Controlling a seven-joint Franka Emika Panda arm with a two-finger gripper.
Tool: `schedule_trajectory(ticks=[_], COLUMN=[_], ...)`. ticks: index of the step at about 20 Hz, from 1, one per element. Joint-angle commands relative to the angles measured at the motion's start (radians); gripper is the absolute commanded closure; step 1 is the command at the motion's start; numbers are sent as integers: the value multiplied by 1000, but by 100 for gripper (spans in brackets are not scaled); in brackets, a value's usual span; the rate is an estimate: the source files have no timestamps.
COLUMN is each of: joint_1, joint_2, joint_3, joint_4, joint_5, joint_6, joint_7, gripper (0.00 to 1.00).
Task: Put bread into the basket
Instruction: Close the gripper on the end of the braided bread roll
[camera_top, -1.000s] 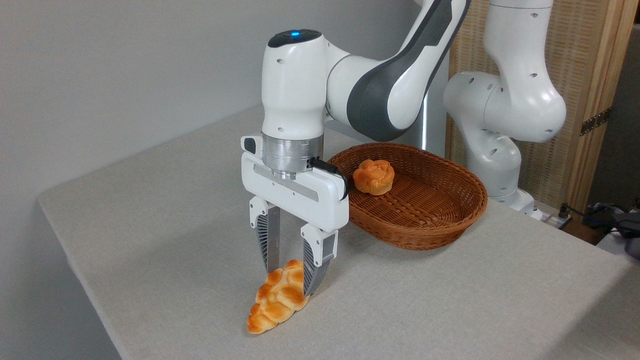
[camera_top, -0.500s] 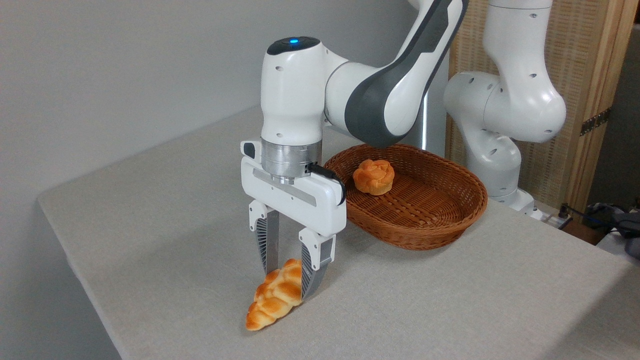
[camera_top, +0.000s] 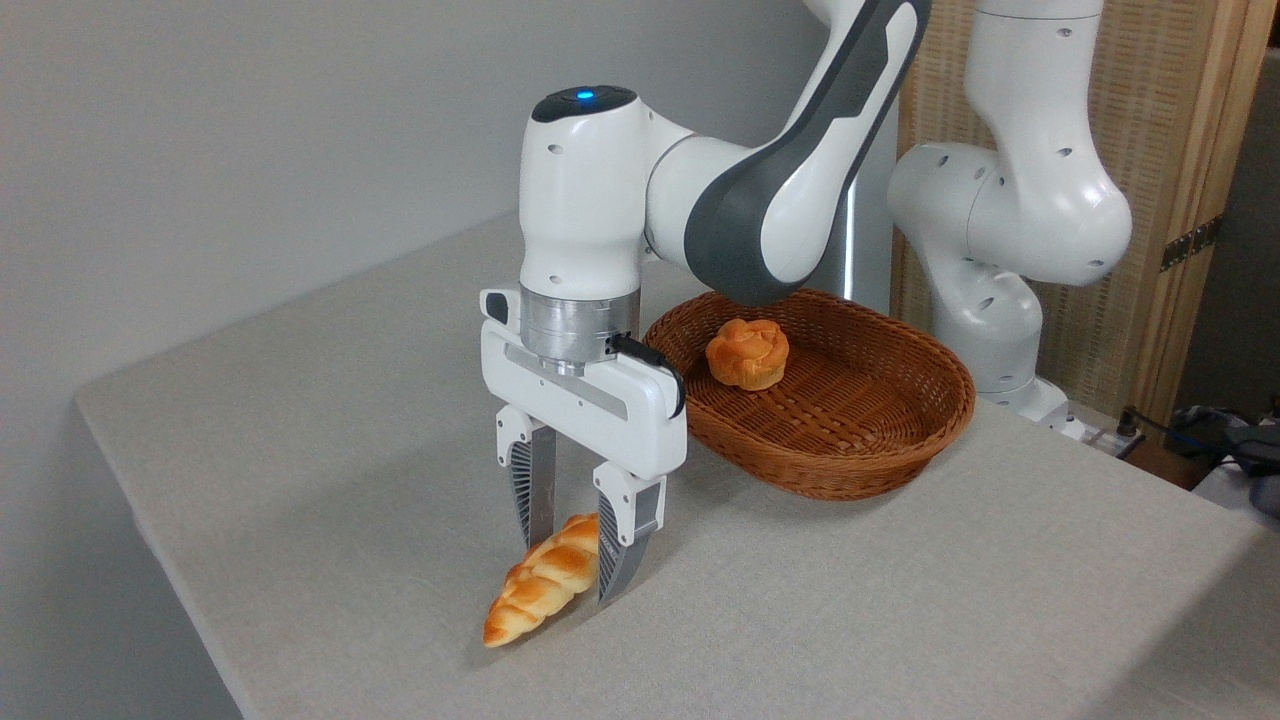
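— On the counter (camera_top: 330, 420), toward its near left part, what is the arm doing?

— From the fixed camera, the gripper (camera_top: 572, 560) points straight down, its two fingers open around the upper end of the bread (camera_top: 538, 582). The braided loaf slants down to the left, one pointed tip low over the bare counter; whether that tip touches the surface I cannot tell.

— And the containers?

— One only: the basket (camera_top: 900, 440), oval, reddish-brown wicker, standing on the counter behind and to the right of the gripper, well apart from the bread. Its left rim is partly hidden by the gripper's white body and the arm above it.

— Anything in it?

— A small round bun (camera_top: 746, 353), orange and knotted, sitting in the left half near the back wall. The rest of the woven floor shows bare.

— So the bread is outside the basket?

— Yes, at the gripper, on the counter.
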Motion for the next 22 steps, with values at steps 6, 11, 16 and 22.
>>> schedule_trajectory(ticks=[6, 11, 16, 22], joint_1=[-4, -4, -4, -1], joint_2=[-1, -3, -12, -50], joint_3=[5, 5, 5, 6], joint_4=[-18, -18, -15, 136], joint_5=[-3, -3, -3, -19], joint_6=[22, 21, -48, -300], joint_7=[36, 38, 99, 91], gripper=[54, 65, 67, 67])
